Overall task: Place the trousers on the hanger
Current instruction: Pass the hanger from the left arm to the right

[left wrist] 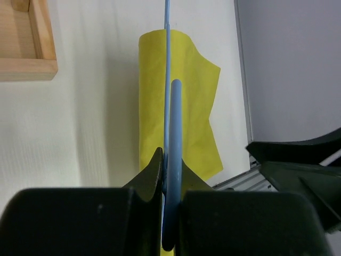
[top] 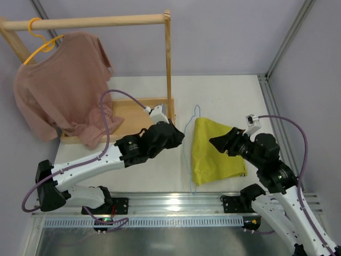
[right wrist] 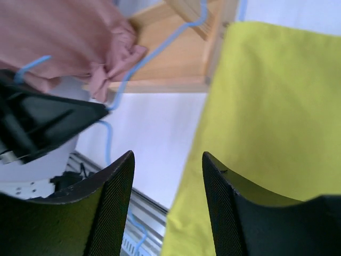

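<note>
Far left, a dusty-pink T-shirt (top: 64, 85) hangs on a thick yellow hanger (top: 40, 52) from the wooden rail (top: 96, 22); that is none of my job. My left fingers (top: 176, 136) are clamped tight on the thin light-blue wire hanger (top: 184, 149). They hold it on edge, at the left side of the bright yellow-green cloth trousers (top: 216, 152). The trousers are folded, seen against the white desk (top: 229, 96), towards its right side. My right fingers (top: 222, 140) stand about half open over the trousers' upper right part and hold nothing.

As I judge it, the first half is in hand: the hanger is gripped. The main part is to have the trousers draped over the hanger's bar; how far that has got I can't say. I cannot tell whether any cloth lies over the wire already.
</note>
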`<state>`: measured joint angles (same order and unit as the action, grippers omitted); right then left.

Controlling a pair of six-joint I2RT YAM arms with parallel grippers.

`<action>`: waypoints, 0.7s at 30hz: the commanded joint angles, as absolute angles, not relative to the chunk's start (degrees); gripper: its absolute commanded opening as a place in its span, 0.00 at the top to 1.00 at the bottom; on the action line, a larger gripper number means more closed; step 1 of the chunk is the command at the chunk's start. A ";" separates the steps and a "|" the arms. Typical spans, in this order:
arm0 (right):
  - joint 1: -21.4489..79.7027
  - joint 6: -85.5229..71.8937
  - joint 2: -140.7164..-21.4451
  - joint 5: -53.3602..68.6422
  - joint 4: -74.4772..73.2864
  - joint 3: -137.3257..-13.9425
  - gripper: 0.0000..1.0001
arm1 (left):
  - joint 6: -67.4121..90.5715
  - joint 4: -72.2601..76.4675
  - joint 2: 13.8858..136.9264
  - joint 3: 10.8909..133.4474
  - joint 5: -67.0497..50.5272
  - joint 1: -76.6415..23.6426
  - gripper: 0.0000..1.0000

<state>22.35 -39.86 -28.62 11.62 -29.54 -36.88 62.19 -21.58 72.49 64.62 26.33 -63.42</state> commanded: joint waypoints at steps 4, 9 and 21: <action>29.78 -36.56 -29.27 15.13 -24.70 -44.03 0.42 | 61.26 -20.38 72.77 70.92 26.19 -63.63 1.00; 39.87 -35.33 -33.39 10.99 -22.16 -45.09 0.42 | 61.26 -20.83 73.65 72.77 26.02 -63.63 1.00; 56.33 -36.65 -41.30 -7.72 -17.49 -43.24 0.43 | 61.52 -21.27 74.00 74.36 26.98 -63.72 1.00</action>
